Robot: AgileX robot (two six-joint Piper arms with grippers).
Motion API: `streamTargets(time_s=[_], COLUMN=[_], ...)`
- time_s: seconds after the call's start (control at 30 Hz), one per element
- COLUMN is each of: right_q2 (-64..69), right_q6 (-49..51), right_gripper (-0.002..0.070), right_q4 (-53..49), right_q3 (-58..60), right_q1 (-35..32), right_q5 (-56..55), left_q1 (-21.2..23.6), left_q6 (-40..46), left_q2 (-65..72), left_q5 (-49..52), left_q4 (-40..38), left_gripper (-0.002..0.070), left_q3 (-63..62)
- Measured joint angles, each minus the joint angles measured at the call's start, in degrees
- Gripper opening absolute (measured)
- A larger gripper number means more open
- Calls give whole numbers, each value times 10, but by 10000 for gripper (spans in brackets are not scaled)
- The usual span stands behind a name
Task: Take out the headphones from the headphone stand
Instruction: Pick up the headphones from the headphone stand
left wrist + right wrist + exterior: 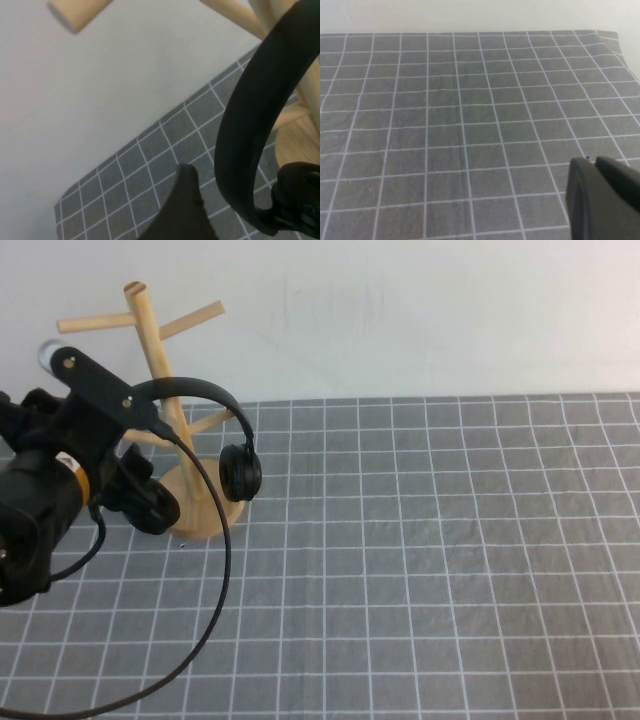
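Black over-ear headphones (pixel 236 455) hang over the light wooden tree-shaped stand (pixel 163 360) at the far left of the grey gridded surface (pixel 430 570). The left end effector (pixel 140 495) sits beside the headband; it holds nothing, but whether it is open or shut cannot be told. The right end effector (pixel 602 200) hovers above bare cloth, shut on nothing.

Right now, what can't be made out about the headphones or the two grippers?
- Left gripper: high view, arm covers its jaws near the headphones; whether they are open or shut cannot be told.
- Second earcup: hidden behind that arm.
- Headphone stand: lower pole and base partly covered.
- Right gripper: right wrist view, cut off by the edge; absent from high view.
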Motion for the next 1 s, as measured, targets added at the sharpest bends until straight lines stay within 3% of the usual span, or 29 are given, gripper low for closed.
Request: streamTargets(time_s=[0.23, 0.4, 1.0], right_q2=[0, 0, 0], right_q6=[0, 0, 0], right_gripper=[-6, -6, -6], right_q4=[0, 0, 0], right_q3=[0, 0, 0], right_q1=[0, 0, 0], right_q5=[0, 0, 0], left_q1=[0, 0, 0], left_q6=[-28, -46, -83], left_q2=[33, 56, 80], left_q5=[24, 38, 61], left_q4=[12, 12, 12], left_gripper=[526, 470, 54], left_q3=[-1, -9, -12])
